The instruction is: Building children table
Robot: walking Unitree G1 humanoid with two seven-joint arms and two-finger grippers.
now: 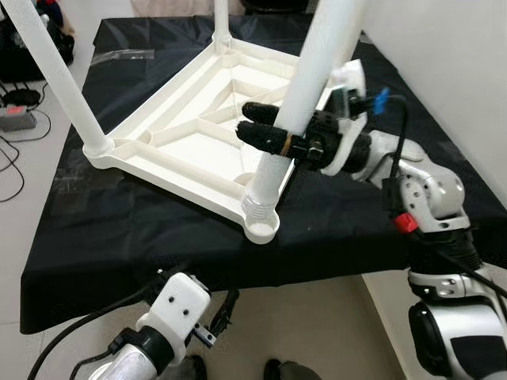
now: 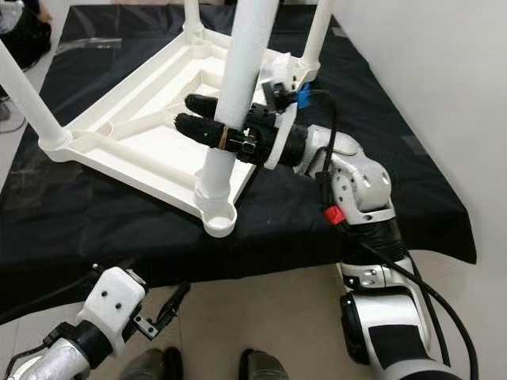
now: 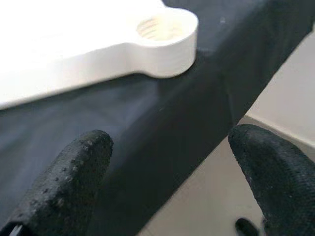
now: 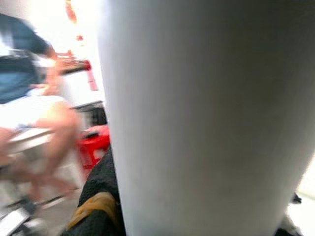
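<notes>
A white table top (image 1: 198,127) lies upside down on the black-covered table (image 1: 119,229). White legs stand in its left corner (image 1: 67,87) and its far corner (image 1: 222,20). A further leg (image 1: 313,63) leans over the near corner socket (image 1: 261,227), its threaded end held above the socket's mouth. My right gripper (image 1: 245,121) is shut on this leg at mid-height, its black fingers (image 2: 198,127) reaching past it over the table top. The left gripper (image 1: 220,317) hangs open below the table's front edge, and in the left wrist view its fingers (image 3: 83,162) face the socket corner (image 3: 165,37).
A white wall (image 2: 444,71) runs close along the right side. Cables and a power strip (image 1: 16,119) lie on the floor at the left. The right wrist view holds a blurred seated person (image 4: 29,98) and a red stool (image 4: 93,142).
</notes>
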